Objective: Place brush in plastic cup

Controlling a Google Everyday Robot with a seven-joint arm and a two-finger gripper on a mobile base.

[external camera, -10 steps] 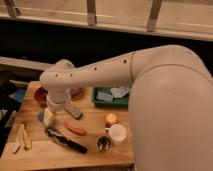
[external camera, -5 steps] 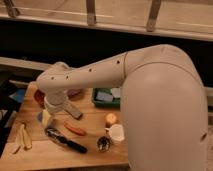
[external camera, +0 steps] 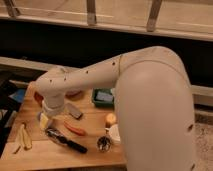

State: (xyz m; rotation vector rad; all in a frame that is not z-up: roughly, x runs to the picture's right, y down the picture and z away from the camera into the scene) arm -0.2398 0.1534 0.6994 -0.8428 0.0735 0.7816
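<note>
1. While the robot's white arm (external camera: 90, 75) stretches leftward over the wooden table (external camera: 100, 159), the brush (external camera: 67, 141) lies flat on the near part of the top. Its greyish head points left and its black handle runs right and slightly nearer, with nothing gripping it.
2. Just beyond the brush's head, the gripper (external camera: 48, 117) hangs below the rounded wrist and points down at the table. Its claw stands apart and is clamped on nothing.
3. The plastic cup cannot be picked out with certainty. A pale shape (external camera: 44, 121) sits right under the gripper, mostly covered by the wrist.
4. An orange carrot (external camera: 75, 129) lies just beyond the brush's handle, roughly parallel to it and not touching.
5. A dark grey block (external camera: 75, 111) rests farther back, just right of the wrist.
6. Right of the handle's end, a shiny metal cup (external camera: 103, 144) stands near the table's front edge. A white mug (external camera: 115, 134) stands just beside it, partly behind the arm's bulky body.
7. A round orange-yellow fruit (external camera: 110, 119) sits just beyond the mug.
8. A green tray (external camera: 95, 102) holding something pale occupies the far side of the table. A red bowl (external camera: 76, 94) left of it is mostly hidden by the arm.
9. Yellow banana-like pieces (external camera: 24, 137) lie at the near left, left of the brush's head.
</note>
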